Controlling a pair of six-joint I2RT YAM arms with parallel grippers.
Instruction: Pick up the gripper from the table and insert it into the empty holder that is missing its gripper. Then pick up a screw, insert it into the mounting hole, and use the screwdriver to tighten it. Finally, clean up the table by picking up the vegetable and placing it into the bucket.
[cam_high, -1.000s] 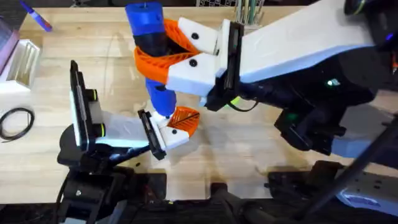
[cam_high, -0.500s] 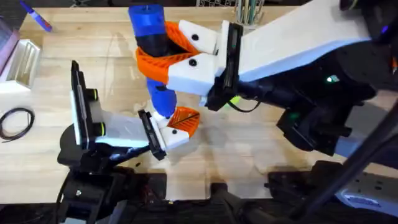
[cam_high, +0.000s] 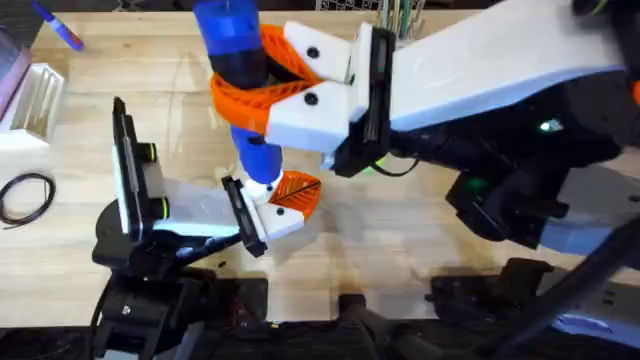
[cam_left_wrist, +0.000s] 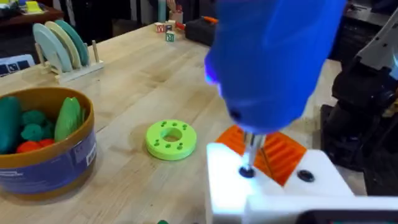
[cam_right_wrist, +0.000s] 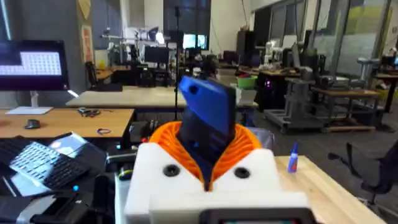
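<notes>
Wooden table (cam_high: 400, 240), light grain. Far left: black cable loop (cam_high: 25, 195) and a white rack (cam_high: 35, 100). Left gripper (cam_high: 285, 205) sits low near the front edge, white blocks with an orange ribbed tip; can't tell if it's clamped or slack. Screwdriver (cam_high: 240, 90) stands upright over it, metal bit (cam_left_wrist: 249, 149) down in the hole of the holder (cam_left_wrist: 273, 186). Right gripper (cam_high: 265, 75) is clenched around the blue body. In the left wrist view, the bucket (cam_left_wrist: 43, 149) holds green and red toys, with a green disc (cam_left_wrist: 171, 138) beside it.
</notes>
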